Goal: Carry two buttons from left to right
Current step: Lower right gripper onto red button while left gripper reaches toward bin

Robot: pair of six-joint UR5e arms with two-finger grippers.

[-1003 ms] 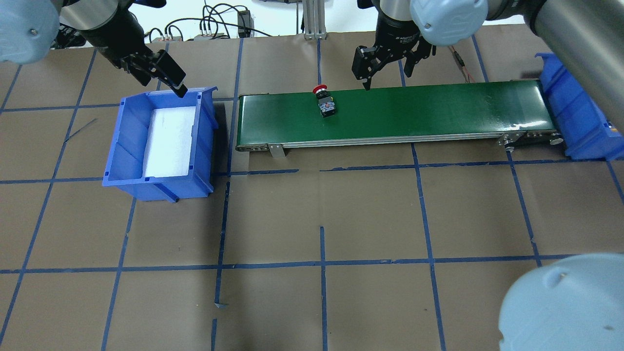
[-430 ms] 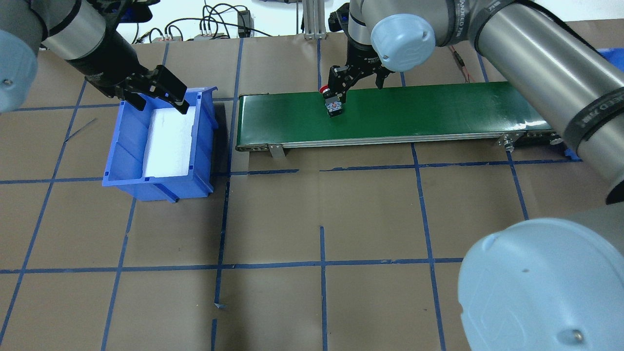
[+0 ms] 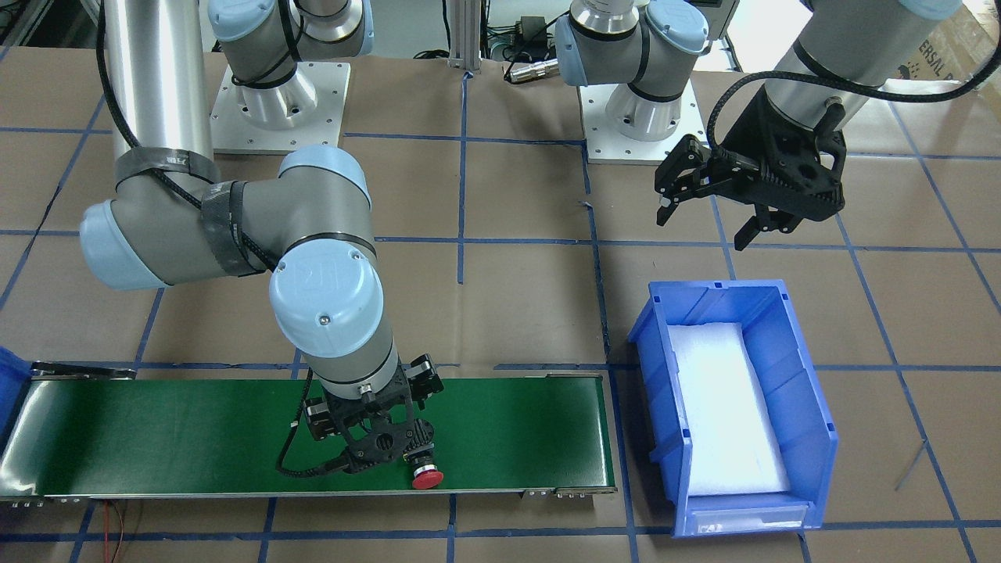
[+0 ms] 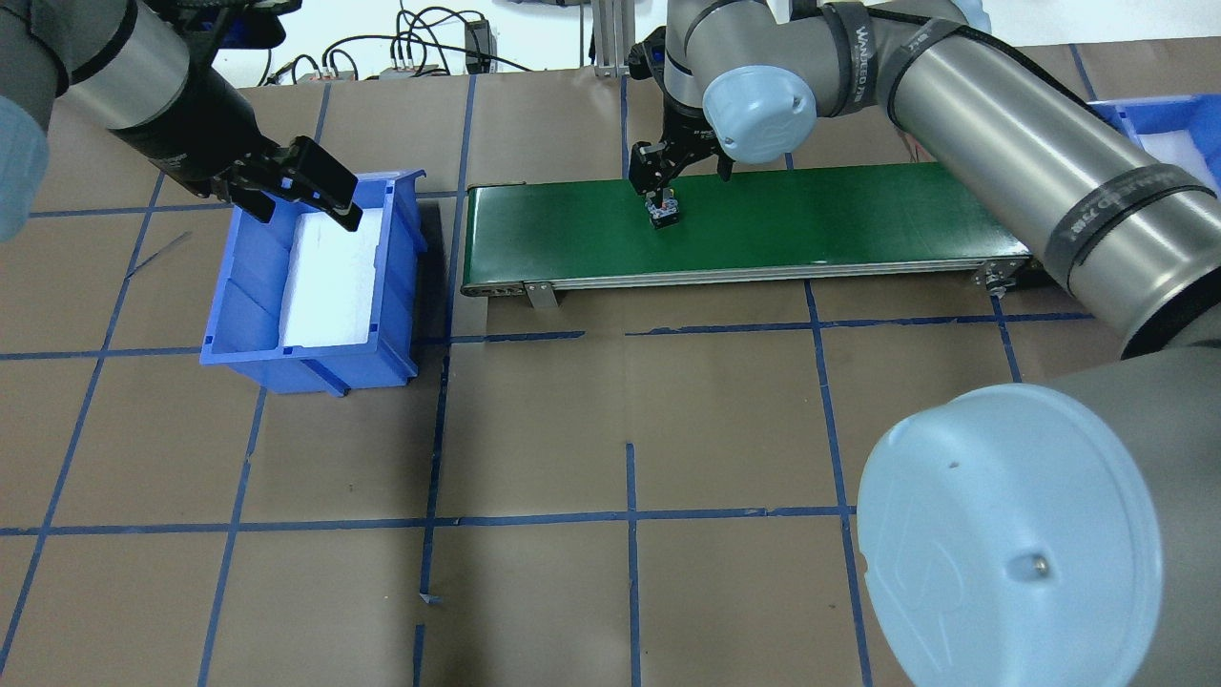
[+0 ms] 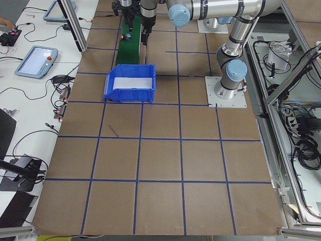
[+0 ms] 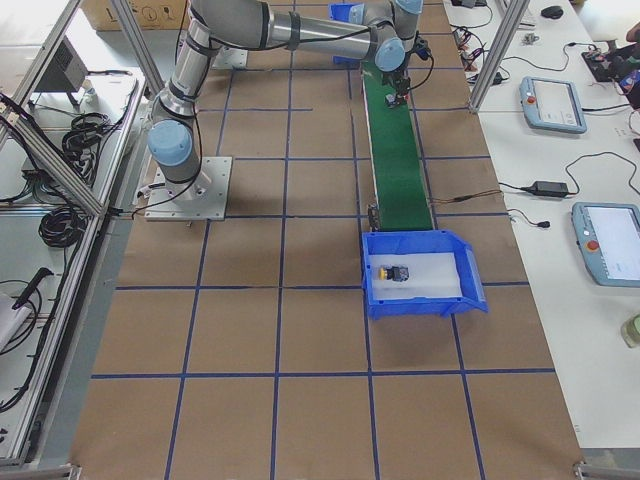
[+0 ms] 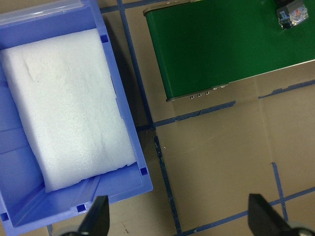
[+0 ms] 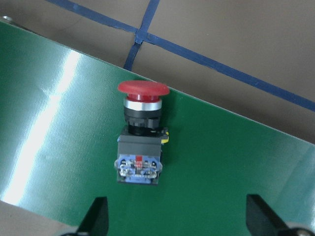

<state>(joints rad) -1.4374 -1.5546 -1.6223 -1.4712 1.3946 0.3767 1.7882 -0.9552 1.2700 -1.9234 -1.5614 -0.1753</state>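
Observation:
A red-capped button (image 8: 141, 132) lies on its side on the green conveyor belt (image 4: 858, 219), seen too in the front view as the red button (image 3: 426, 475). My right gripper (image 4: 660, 191) hovers low right over it, open, its fingertips (image 8: 98, 219) still clear of the body. The other button (image 6: 397, 272), dark with some yellow, rests on foam in the blue bin (image 6: 470, 270) at the belt's right end. My left gripper (image 4: 305, 202) hangs open and empty above the far rim of the left blue bin (image 4: 248, 277).
The left bin holds only a white foam pad (image 7: 64, 108). The conveyor runs between the two bins along the table's far side. Brown paper with a blue tape grid (image 4: 630, 520) covers the table. Cables lie beyond the far edge (image 4: 429, 48).
My right arm swung left and came down over the red button, which drifted slightly right on the belt. My left gripper shifted a little toward the left bin, still open.

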